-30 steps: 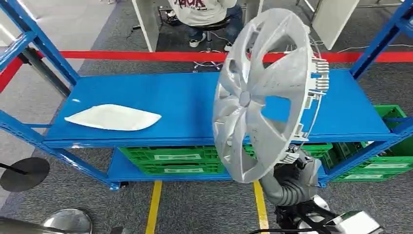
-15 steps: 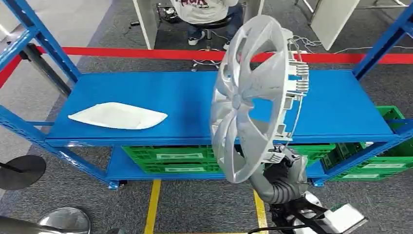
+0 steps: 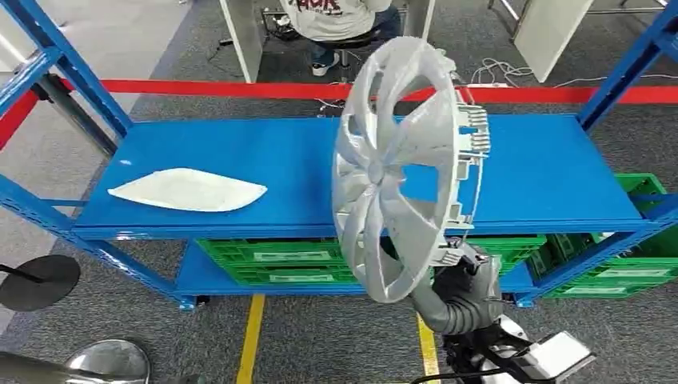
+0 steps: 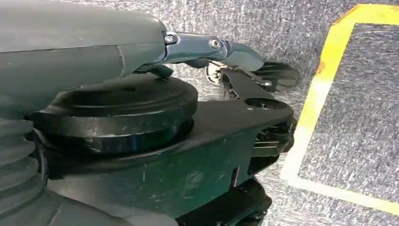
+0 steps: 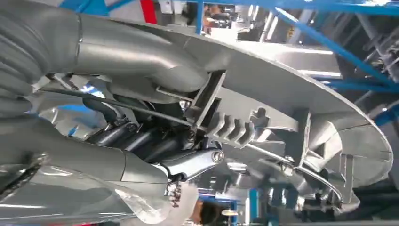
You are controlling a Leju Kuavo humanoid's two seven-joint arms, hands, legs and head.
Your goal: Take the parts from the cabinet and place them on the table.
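**Hubcap held upright over the blue shelf**

You see the right hand (image 3: 464, 276) gripping the silver hubcap (image 3: 400, 160) by its lower rim, standing it on edge above the blue shelf (image 3: 304, 172). A white part (image 3: 188, 192) lies on the shelf, well apart. You cannot tell how the left hand's (image 4: 226, 52) fingers lie.

The head view looks forward and down over the blue metal shelf rack (image 3: 240, 160). The right wrist view sits close behind the silver plastic wheel cover (image 5: 291, 94), shared with the head view. The left wrist view faces grey carpet floor (image 4: 357, 132).
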